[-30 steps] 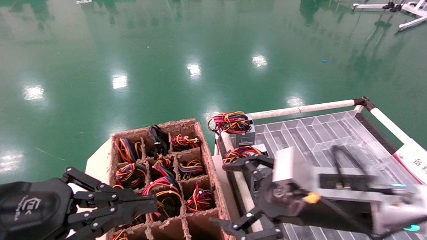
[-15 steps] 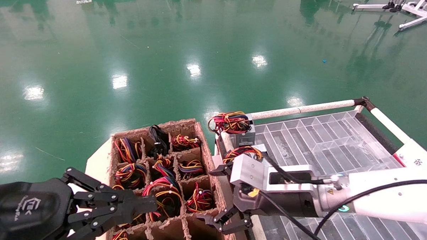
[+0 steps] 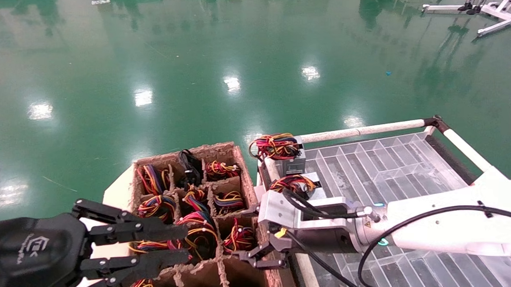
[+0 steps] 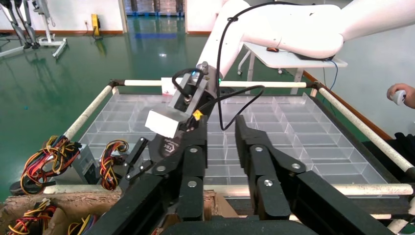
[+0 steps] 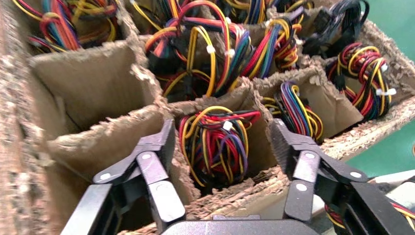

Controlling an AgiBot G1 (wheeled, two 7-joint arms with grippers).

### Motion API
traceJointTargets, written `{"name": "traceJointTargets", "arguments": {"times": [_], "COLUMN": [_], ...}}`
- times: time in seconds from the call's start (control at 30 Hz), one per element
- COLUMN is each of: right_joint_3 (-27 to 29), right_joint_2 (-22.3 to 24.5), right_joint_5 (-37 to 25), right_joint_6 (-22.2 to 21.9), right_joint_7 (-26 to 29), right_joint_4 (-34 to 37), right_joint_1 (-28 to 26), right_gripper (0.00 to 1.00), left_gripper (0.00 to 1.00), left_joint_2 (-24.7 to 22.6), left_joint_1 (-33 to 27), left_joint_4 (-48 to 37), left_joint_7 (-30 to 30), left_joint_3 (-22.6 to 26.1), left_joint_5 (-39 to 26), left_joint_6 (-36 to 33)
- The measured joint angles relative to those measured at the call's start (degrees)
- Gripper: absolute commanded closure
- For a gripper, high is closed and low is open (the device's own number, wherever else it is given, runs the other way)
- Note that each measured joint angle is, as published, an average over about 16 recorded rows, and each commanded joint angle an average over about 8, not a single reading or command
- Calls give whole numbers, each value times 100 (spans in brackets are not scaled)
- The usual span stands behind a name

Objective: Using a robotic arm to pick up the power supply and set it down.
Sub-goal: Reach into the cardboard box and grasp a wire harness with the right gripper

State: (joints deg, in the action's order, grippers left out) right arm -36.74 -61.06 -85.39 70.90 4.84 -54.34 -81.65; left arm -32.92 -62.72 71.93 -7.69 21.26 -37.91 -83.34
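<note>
The power supply (image 3: 294, 183), a small grey box with a red and yellow wire bundle, lies on the clear tray's left edge just behind my right wrist; the left wrist view shows the power supply (image 4: 111, 161) too. My right gripper (image 3: 253, 256) on the white-sleeved arm hangs open over the cardboard carton (image 3: 242, 160). In the right wrist view the right gripper (image 5: 222, 132) straddles one cell holding a red, yellow and purple wire bundle (image 5: 215, 147), with nothing held. My black left gripper (image 3: 185, 244) hovers nearly closed at the carton's near left and is empty (image 4: 220, 125).
A second grey unit (image 3: 281, 148) with a mixed-colour bundle sits at the tray's far left corner. The carton's other cells hold several wire bundles (image 3: 157, 208); near cells (image 3: 242, 281) look empty. The clear divided tray (image 3: 386, 165) has white rails (image 3: 362, 130). Green floor lies beyond.
My right gripper has swung left off the tray and dropped over the carton cell. The left gripper's fingers have begun to spread apart.
</note>
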Motion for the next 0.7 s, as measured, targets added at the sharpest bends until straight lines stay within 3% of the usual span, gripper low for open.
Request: {"name": "traceJointTargets", "arguments": {"times": [0.7], "right_joint_3": [-53], "right_joint_2": [-257], "right_joint_5": [-170], "right_joint_6": [-264], "right_joint_7": [-105], "right_joint_4": [433], "right_joint_1": [-59], "right_gripper": [100], "left_gripper": [0], "left_joint_2": [0], "left_joint_1": [0], "left_joint_4": [0], "left_joint_7": [0], "left_joint_3": [1], "left_joint_5": [0], "left_joint_6": [0]}}
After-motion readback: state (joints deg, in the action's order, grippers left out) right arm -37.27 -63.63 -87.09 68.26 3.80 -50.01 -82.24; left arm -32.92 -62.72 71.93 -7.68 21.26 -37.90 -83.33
